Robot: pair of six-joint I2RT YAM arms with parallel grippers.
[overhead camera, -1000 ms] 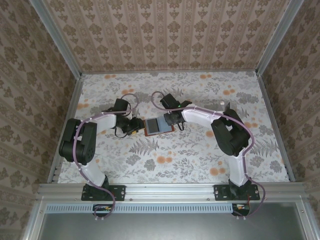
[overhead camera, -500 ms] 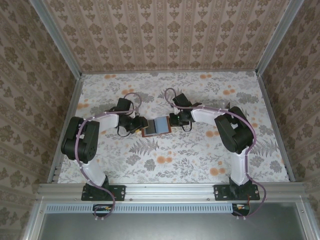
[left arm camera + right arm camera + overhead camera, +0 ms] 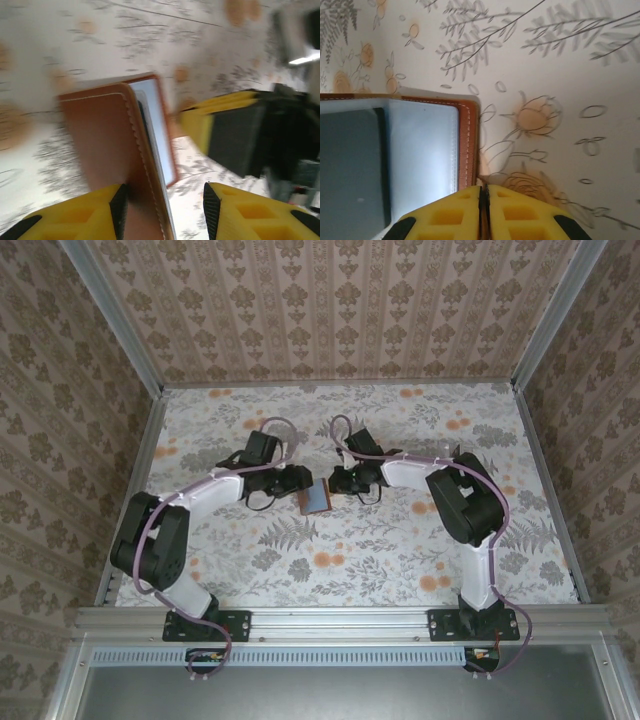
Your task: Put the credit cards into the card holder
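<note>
Moved since half a second ago: left gripper (image 3: pixel 300 483) swung toward 3 o'clock, and the wallet (image 3: pixel 316 497), mid-table, looks narrower, part-folded. Left fingers (image 3: pixel 75 217) spread, brown flap between them. Right gripper (image 3: pixel 483 197) at the wallet's 3 o'clock rim, pinching leather, I judge. Dark grey card (image 3: pixel 422 150) seated inside.

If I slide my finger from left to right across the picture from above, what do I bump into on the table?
Left arm → left gripper → card holder → right gripper → right arm.
</note>
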